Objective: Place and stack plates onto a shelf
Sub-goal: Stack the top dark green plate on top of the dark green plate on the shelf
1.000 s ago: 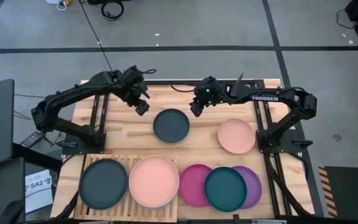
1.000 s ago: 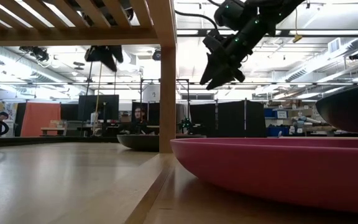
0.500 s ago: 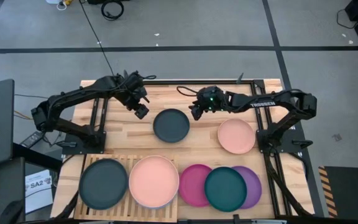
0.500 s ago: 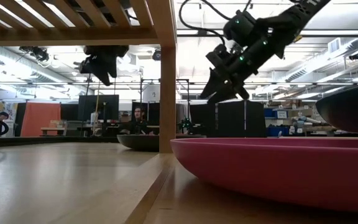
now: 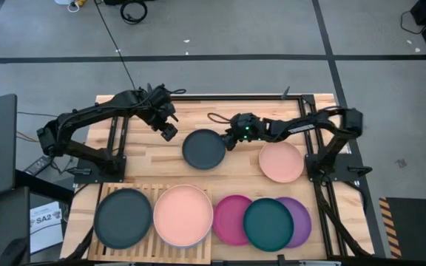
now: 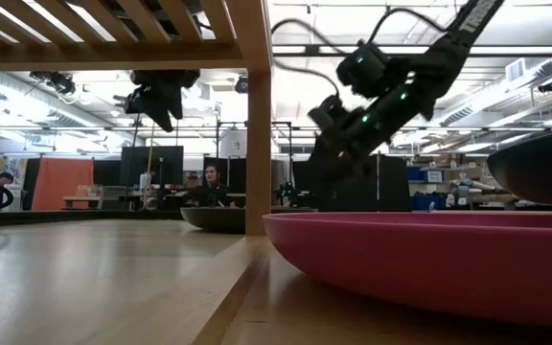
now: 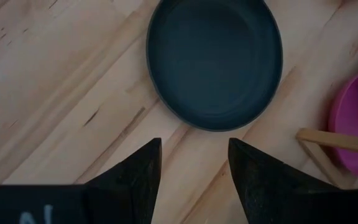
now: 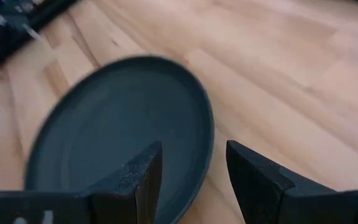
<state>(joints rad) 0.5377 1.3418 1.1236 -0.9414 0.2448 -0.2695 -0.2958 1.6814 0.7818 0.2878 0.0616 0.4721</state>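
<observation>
Black plate (image 5: 204,148) unmoved | right gripper (image 5: 230,140) lowered to rim, jaws released | left gripper (image 5: 168,131) released

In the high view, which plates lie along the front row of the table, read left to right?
Black plate on the shelf → large salmon plate → magenta plate → teal plate → purple plate.

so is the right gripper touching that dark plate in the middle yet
Apart. The right wrist view shows the right gripper open, the dark plate's rim in the gap between its fingers with bare table showing.
</observation>
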